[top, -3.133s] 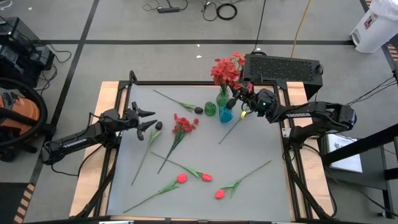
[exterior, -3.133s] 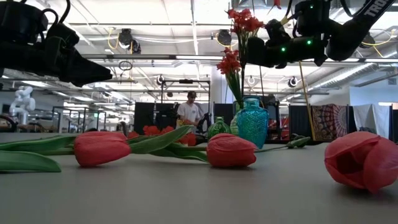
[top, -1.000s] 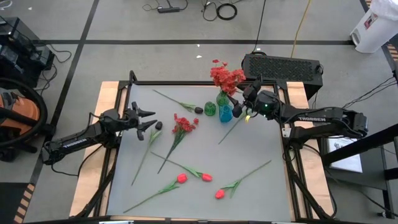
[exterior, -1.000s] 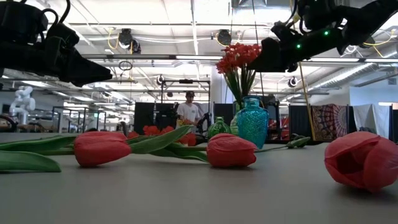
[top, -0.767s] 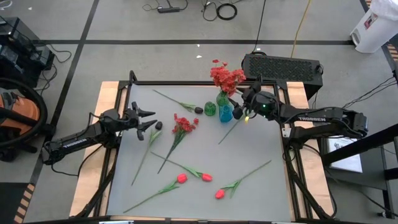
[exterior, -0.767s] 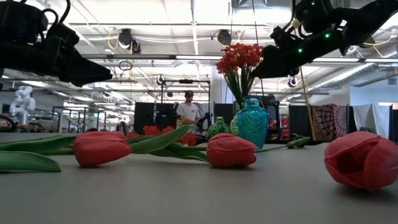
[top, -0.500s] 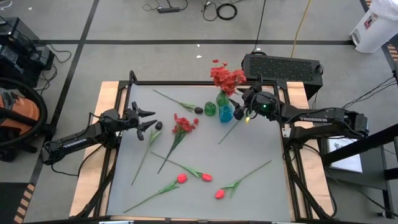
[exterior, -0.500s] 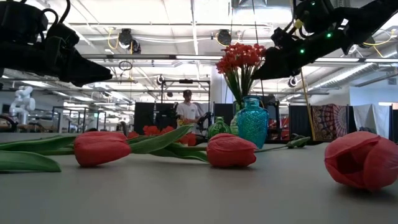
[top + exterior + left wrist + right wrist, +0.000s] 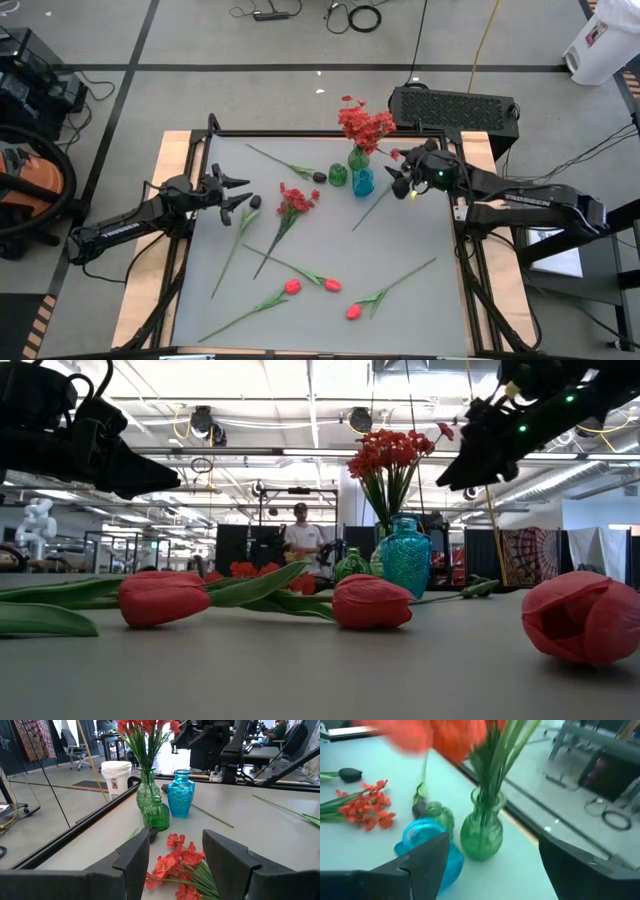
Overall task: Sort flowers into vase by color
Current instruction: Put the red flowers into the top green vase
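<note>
The left hand (image 9: 243,193) hovers over the bench (image 9: 420,310) at its left edge, fingers apart and empty. Just beside it lie a dark-budded stem (image 9: 236,244) and a red clustered spray (image 9: 292,203), long axes running from blossoms at the far end toward the near-left. Nearer, three pinkish-red tulips (image 9: 329,285) lie flat, stems slanting. A tall green vase (image 9: 357,158) at the bench's far centre holds upright red blossoms (image 9: 364,123). The right hand (image 9: 396,177) hovers beside the blue vase (image 9: 364,181), fingers spread, holding nothing.
</note>
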{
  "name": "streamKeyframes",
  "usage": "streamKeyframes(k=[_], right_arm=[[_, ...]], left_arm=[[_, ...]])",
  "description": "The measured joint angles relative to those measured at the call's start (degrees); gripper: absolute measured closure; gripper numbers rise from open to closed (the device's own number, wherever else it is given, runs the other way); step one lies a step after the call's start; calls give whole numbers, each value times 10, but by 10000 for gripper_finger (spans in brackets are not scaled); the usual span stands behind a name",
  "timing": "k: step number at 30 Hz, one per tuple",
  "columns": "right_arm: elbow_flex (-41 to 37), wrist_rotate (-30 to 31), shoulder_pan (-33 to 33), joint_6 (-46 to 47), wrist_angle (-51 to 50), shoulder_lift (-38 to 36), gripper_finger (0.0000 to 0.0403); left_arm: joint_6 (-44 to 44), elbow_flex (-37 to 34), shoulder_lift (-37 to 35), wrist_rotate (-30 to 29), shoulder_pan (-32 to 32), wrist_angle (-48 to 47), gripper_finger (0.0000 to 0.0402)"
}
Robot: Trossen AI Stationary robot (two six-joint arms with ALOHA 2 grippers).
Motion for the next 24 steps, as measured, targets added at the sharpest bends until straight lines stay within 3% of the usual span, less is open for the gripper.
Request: streamKeyframes(k=[10,24], right_arm=[[0,-127,51,106,-50,-6,103],[0,-144,132,127,-46,21,103]], left_arm=[[0,0,0,0,0,0,210],[0,0,0,0,0,0,210]])
